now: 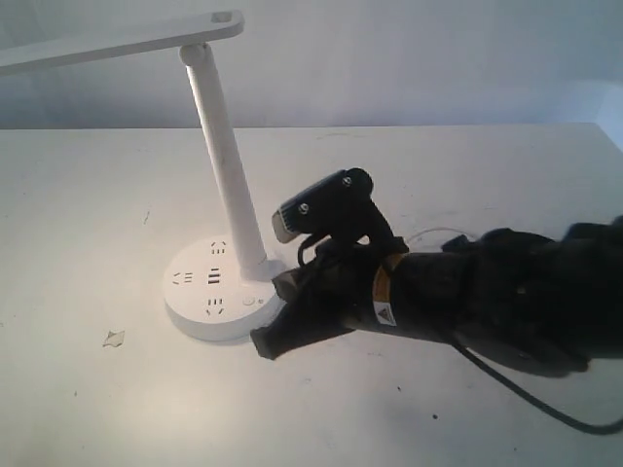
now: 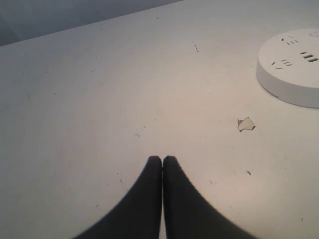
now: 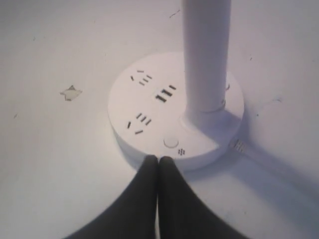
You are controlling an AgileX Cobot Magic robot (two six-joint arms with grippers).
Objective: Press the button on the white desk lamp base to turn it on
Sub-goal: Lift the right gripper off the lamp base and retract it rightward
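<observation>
The white desk lamp base (image 1: 216, 292) (image 3: 149, 102) (image 2: 294, 69) is a round puck with dark socket slots and a slanted white stem (image 1: 226, 165) (image 3: 205, 55). Its small round button (image 1: 249, 301) (image 3: 171, 142) sits near the base's front rim. My right gripper (image 3: 158, 159) (image 1: 265, 342) is shut with nothing in it, its tips just short of the rim, close to the button. My left gripper (image 2: 162, 159) is shut and empty over bare table, well away from the base. The left arm is out of the exterior view.
The lamp head (image 1: 117, 41) stretches across the top left. A small paper scrap (image 1: 114, 339) (image 2: 245, 124) (image 3: 71, 92) lies on the white table (image 1: 467, 175). A cable (image 1: 545, 409) trails behind my right arm, and the lamp's cord (image 3: 239, 146) leaves the base.
</observation>
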